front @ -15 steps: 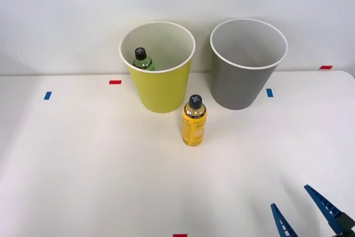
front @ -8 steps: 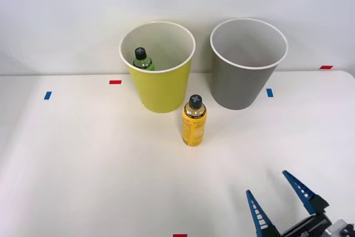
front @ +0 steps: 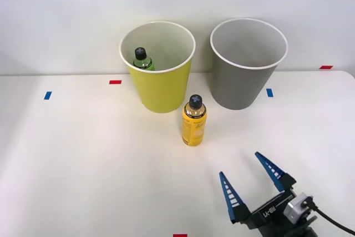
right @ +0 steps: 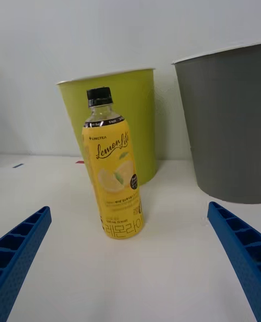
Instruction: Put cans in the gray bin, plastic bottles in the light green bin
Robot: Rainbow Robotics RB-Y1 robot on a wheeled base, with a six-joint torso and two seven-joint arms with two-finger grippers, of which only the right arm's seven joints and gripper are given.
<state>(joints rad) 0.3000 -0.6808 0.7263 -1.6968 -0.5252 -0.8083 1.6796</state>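
A yellow plastic bottle (front: 194,121) (right: 113,168) with a black cap stands upright on the white table, just in front of the gap between the two bins. Inside the light green bin (front: 160,84) (right: 117,104) at the back a green bottle (front: 142,59) leans against the wall. To the right of that bin stands the gray bin (front: 244,65) (right: 228,131). My right gripper (front: 249,180) (right: 130,262) is open near the table's front edge, to the right of and nearer than the yellow bottle, pointing toward it with nothing between its fingers. No cans are in view.
Small red tape marks (front: 115,82) and blue tape marks (front: 47,95) dot the table. A white wall rises right behind the bins. Open tabletop stretches to the left and between the gripper and the yellow bottle.
My right gripper has come up from the bottom right corner, moving forward and left toward the yellow bottle, still open. The bottles and bins have stayed put.
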